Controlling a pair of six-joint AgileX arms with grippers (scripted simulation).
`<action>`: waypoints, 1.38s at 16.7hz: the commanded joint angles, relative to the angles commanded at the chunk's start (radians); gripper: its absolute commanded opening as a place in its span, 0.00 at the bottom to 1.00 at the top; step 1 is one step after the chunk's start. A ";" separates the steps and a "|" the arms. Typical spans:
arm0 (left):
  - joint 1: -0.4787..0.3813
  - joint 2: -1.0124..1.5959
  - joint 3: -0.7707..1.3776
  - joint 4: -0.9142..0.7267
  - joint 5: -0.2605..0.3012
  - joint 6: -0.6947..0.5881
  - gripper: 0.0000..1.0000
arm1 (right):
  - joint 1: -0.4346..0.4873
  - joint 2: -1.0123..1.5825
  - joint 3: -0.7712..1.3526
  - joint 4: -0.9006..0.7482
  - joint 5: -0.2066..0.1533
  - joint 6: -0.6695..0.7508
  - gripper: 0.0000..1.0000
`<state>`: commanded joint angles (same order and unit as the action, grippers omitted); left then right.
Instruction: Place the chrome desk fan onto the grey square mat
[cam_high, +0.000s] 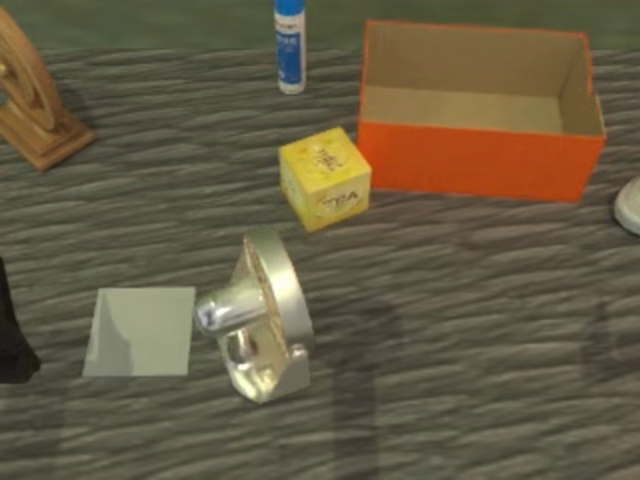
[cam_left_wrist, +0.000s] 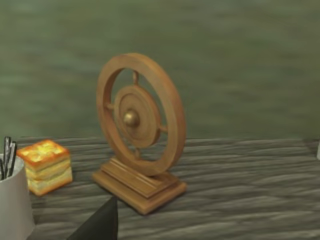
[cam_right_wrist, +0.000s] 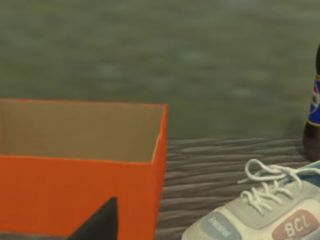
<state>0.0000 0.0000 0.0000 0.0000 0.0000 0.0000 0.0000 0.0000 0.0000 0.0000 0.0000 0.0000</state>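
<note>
top view: chrome desk fan (cam_high: 262, 318) stands just beside the grey square mat (cam_high: 140, 331), on its right, hub pointing at it. left arm is parked at the left edge. neither gripper's fingers show; cannot tell their state.

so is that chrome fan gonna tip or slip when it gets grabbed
The chrome desk fan probably tips easily: its wide disc sits over a small wedge base and already leans. Its polished, curved metal looks slippery, so a grip on the hub may slide. It is likely heavy for its size and stiff. It stands beside the grey square mat.
</note>
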 joint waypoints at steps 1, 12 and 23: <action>0.000 0.000 0.000 0.000 0.000 0.000 1.00 | 0.000 0.000 0.000 0.000 0.000 0.000 1.00; -0.197 0.558 0.523 -0.447 0.000 -0.298 1.00 | 0.000 0.000 0.000 0.000 0.000 0.000 1.00; -0.532 1.673 1.539 -1.186 0.000 -0.840 1.00 | 0.000 0.000 0.000 0.000 0.000 0.000 1.00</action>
<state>-0.5324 1.6735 1.5387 -1.1858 -0.0002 -0.8403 0.0000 0.0000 0.0000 0.0000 0.0000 0.0000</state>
